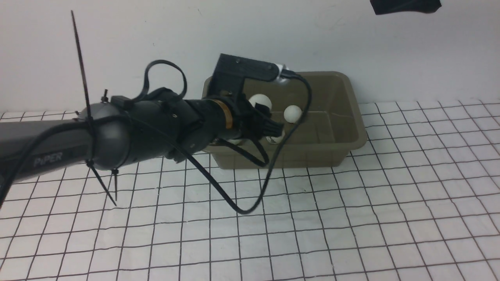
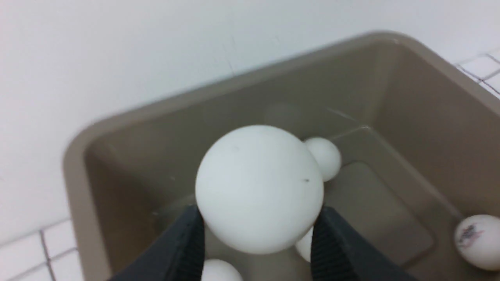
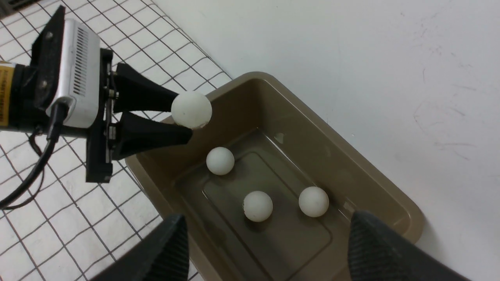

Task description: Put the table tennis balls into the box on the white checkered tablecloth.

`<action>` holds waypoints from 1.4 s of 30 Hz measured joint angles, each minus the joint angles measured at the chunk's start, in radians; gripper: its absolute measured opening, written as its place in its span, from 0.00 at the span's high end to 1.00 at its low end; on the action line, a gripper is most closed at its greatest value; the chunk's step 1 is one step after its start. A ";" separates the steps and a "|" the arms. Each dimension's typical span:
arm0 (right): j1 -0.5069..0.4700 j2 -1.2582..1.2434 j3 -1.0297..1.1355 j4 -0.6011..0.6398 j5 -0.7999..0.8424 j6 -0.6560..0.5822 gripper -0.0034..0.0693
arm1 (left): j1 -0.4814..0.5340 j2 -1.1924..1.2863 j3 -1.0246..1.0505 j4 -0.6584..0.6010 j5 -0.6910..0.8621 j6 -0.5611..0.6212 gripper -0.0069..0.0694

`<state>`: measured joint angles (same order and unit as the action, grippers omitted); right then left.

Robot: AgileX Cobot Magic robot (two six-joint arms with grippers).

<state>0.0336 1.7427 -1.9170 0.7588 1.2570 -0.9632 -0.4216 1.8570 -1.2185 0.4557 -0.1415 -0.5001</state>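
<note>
My left gripper is shut on a white table tennis ball and holds it above the left end of the olive-grey box. From the left wrist the held ball sits between the two dark fingers, over the box. Four more balls lie on the box floor; one carries a dark print. My right gripper hangs open and empty high over the box's other end. The box stands on the white checkered tablecloth.
The box stands close against a plain white wall at the back. A black cable loops down from the left wrist in front of the box. A dark part shows at the top right edge.
</note>
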 joint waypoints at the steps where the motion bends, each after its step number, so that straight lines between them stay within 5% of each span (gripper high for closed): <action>1: 0.000 0.000 0.000 0.005 0.000 0.000 0.27 | 0.014 0.005 0.000 0.041 -0.024 -0.015 0.49; 8: 0.000 0.000 0.000 0.028 0.000 0.000 0.27 | 0.015 0.010 0.000 0.253 -0.099 -0.198 0.26; 17: 0.000 -0.001 0.000 0.041 0.000 -0.025 0.27 | 0.012 -0.062 0.000 0.471 -0.059 -0.409 0.24; 28: 0.000 -0.203 0.000 -0.078 -0.157 -0.040 0.27 | 0.012 -0.245 0.000 0.555 0.209 -0.419 0.24; 42: 0.000 -0.564 0.109 -0.326 -0.080 0.210 0.27 | 0.012 -0.312 0.002 0.622 0.328 -0.416 0.24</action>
<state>0.0336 1.1791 -1.8082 0.4329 1.1769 -0.7535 -0.4099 1.5454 -1.2166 1.0779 0.1866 -0.9165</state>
